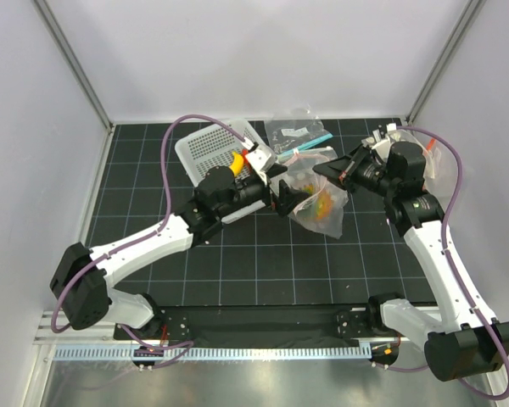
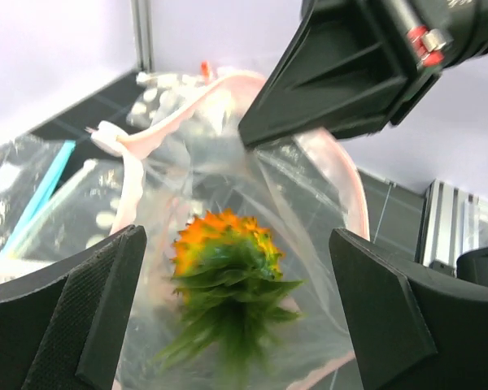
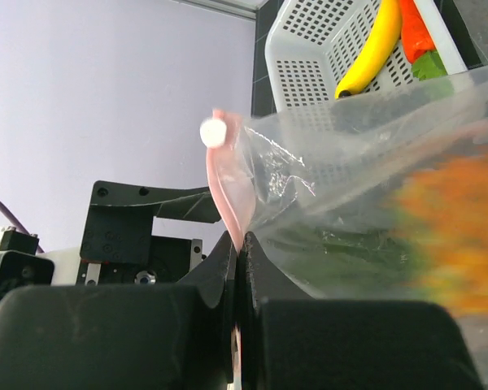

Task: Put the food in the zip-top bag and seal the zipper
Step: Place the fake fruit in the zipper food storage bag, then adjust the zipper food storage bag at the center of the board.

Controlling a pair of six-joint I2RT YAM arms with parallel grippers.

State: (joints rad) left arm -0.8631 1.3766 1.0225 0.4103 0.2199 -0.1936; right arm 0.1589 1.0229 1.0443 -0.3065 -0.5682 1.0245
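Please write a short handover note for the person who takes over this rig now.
Left end effector: open, empty, at the bag mouth.
Right end effector: shut on the zipper of the zip-top bag, holding it up.
Done: pineapple is inside the bag.
To do: banana and red pepper lie in the white basket; grapes not in sight; zipper unsealed.

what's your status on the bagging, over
Left gripper open, empty, at the zip-top bag mouth. Right gripper shut on the zipper, holding it up. Pineapple inside; banana and red pepper in white basket. Nothing blocking the mouth.
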